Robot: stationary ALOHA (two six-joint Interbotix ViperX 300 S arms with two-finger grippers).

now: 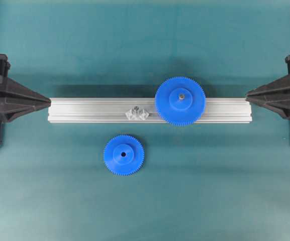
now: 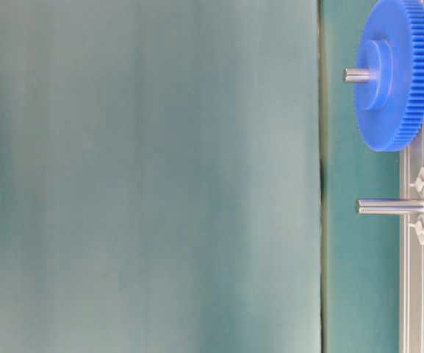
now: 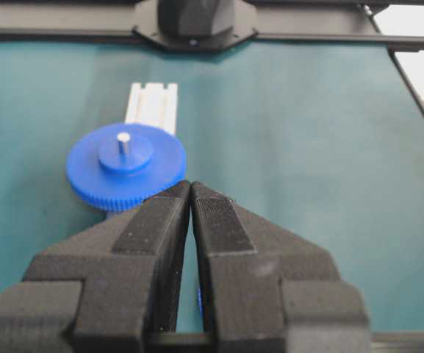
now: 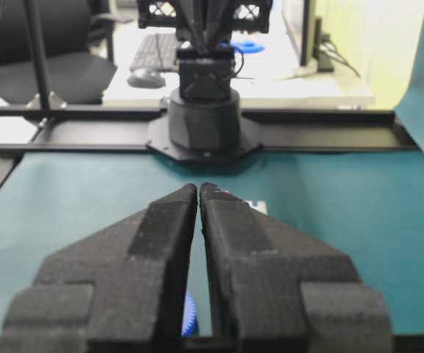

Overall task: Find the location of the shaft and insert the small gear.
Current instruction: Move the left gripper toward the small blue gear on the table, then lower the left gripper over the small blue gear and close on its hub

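Note:
The small gear (image 1: 123, 154) is bright blue with a raised hub and centre hole. It lies flat on the teal mat in front of the aluminium rail (image 1: 84, 110). The shaft (image 1: 137, 112) is a thin silver pin on a small angular bracket at the middle of the rail; it also shows in the table-level view (image 2: 390, 207). My left gripper (image 1: 48, 103) is shut and empty at the rail's left end, also seen in the left wrist view (image 3: 190, 185). My right gripper (image 1: 249, 95) is shut and empty at the rail's right end, also seen in the right wrist view (image 4: 198, 187).
The larger blue gear (image 1: 180, 100) sits on its own silver pin on the rail, right of the shaft; it shows in the table-level view (image 2: 392, 73) and the left wrist view (image 3: 126, 165). The opposite arm's base (image 4: 204, 118) stands at the mat's far edge.

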